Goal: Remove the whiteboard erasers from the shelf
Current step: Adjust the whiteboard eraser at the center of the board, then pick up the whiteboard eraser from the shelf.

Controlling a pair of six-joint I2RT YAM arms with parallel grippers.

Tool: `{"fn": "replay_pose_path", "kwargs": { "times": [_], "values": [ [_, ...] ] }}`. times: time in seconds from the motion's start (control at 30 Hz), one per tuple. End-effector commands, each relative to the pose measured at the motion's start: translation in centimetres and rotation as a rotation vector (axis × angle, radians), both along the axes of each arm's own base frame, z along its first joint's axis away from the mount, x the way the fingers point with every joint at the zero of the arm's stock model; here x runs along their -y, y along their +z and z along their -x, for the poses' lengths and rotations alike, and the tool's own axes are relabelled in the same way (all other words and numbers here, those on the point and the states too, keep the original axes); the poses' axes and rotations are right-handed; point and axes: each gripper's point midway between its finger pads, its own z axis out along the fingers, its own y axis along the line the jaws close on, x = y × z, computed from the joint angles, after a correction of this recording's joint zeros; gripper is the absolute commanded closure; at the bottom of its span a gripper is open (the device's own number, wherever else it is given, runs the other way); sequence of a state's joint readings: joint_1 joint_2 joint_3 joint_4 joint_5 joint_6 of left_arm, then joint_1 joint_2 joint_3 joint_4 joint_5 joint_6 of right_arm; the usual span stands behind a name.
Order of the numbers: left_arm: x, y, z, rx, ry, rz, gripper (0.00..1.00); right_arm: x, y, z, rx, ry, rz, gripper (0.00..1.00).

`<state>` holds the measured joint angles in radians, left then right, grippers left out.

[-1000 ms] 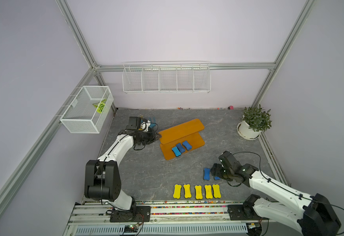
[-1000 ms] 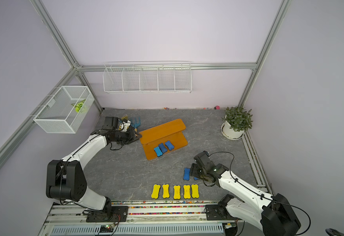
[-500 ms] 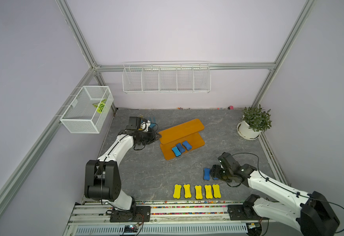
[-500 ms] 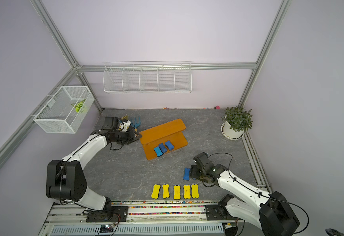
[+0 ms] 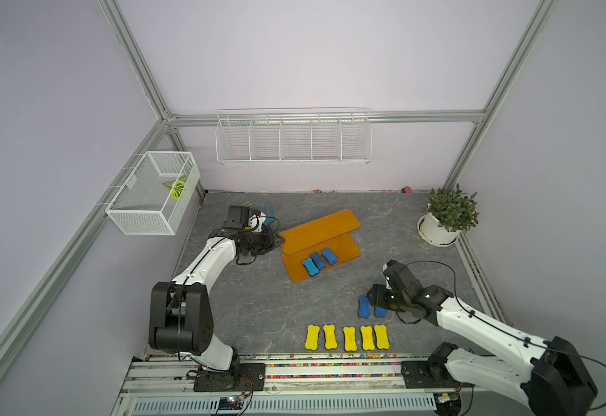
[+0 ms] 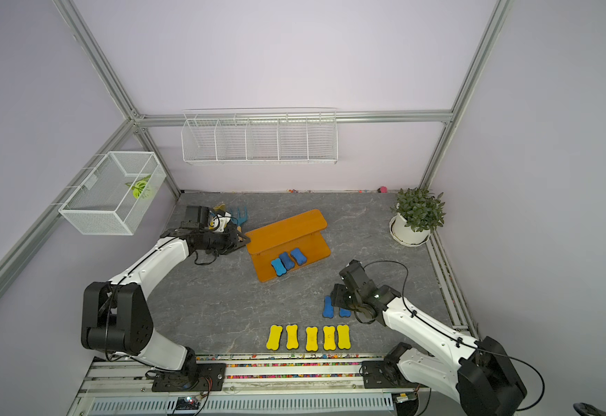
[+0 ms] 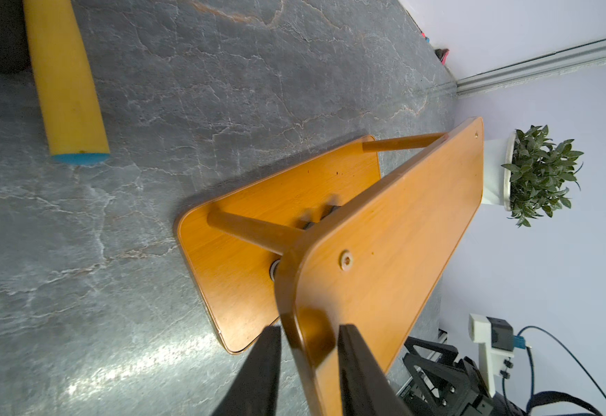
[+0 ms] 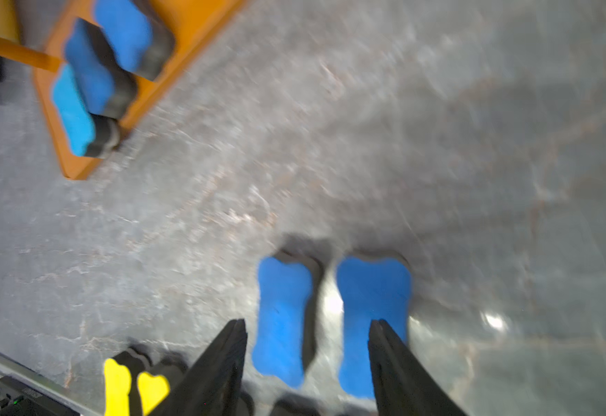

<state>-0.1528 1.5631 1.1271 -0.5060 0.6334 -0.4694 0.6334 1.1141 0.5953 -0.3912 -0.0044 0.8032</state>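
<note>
The orange shelf (image 5: 319, 230) (image 6: 287, 230) stands mid-table, and three blue whiteboard erasers (image 5: 319, 260) (image 6: 288, 260) (image 8: 96, 72) lie on its lower board. My left gripper (image 5: 278, 240) (image 7: 308, 329) is shut on the left end of the shelf's upper board (image 7: 384, 234), one finger on each face. Two blue erasers (image 5: 364, 307) (image 8: 283, 313) lie side by side on the table. Just above them my right gripper (image 5: 377, 299) (image 8: 307, 324) hangs open and holds nothing. Several yellow erasers (image 5: 347, 337) (image 6: 308, 337) lie in a row near the front edge.
A potted plant (image 5: 445, 219) stands at the right rear. Garden tools, among them a yellow handle (image 7: 65, 79), lie behind my left arm. White wire baskets (image 5: 292, 138) hang on the back and left walls. A rail with coloured beads (image 5: 330, 356) runs along the front.
My right wrist has shifted slightly toward the shelf above the two blue erasers. The left arm and the shelf have not moved.
</note>
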Motion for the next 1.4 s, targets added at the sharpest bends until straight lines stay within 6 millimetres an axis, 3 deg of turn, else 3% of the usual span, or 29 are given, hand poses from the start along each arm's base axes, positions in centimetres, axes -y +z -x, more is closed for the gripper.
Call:
{"fn": "replay_pose_path", "kwargs": {
  "times": [0.0, 0.27, 0.43, 0.6, 0.87, 1.37],
  "values": [
    [-0.1, 0.1, 0.3, 0.013, -0.003, -0.018, 0.67, -2.6, 2.2, -3.5, 0.117, 0.077, -0.025, 0.41],
    [0.3, -0.4, 0.2, -0.003, -0.011, -0.009, 0.72, -7.5, 4.0, -9.7, 0.261, 0.164, -0.115, 0.44],
    [0.4, -0.4, 0.1, -0.005, -0.012, -0.010, 0.78, -9.4, 2.8, -12.8, 0.289, 0.198, -0.149, 0.47],
    [0.3, -0.5, 0.0, -0.006, -0.011, -0.015, 0.80, -9.9, 1.3, -14.9, 0.293, 0.208, -0.155, 0.51],
    [0.3, -0.7, 0.0, -0.012, -0.009, -0.020, 0.80, -10.4, -0.4, -15.6, 0.286, 0.215, -0.173, 0.59],
    [0.2, -0.7, 0.1, -0.010, -0.011, -0.024, 0.80, -10.1, -1.9, -16.3, 0.349, 0.112, -0.257, 0.64]
  ]
}}
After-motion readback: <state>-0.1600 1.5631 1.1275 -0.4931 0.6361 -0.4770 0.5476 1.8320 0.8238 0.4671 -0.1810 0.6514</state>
